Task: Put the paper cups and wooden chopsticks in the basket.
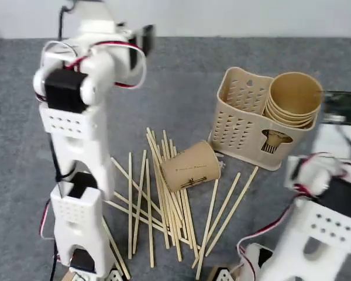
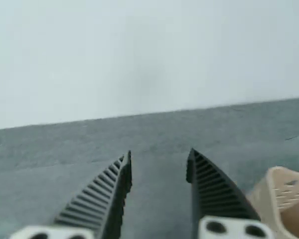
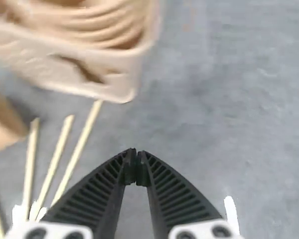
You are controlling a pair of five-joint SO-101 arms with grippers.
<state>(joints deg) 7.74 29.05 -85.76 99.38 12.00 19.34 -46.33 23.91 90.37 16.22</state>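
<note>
A beige perforated basket stands on the grey mat with a stack of paper cups in its right compartment. Another paper cup lies on its side over a scatter of wooden chopsticks in front of the basket. My left gripper is open and held high over the mat, with a corner of the basket beside it. My right gripper is shut with nothing in it, well above bare mat just in front of the basket, with three chopsticks beside it.
The white left arm rises tall at the left, over the ends of some chopsticks. The right arm's base stands at the front right. A pale wall borders the far edge of the mat.
</note>
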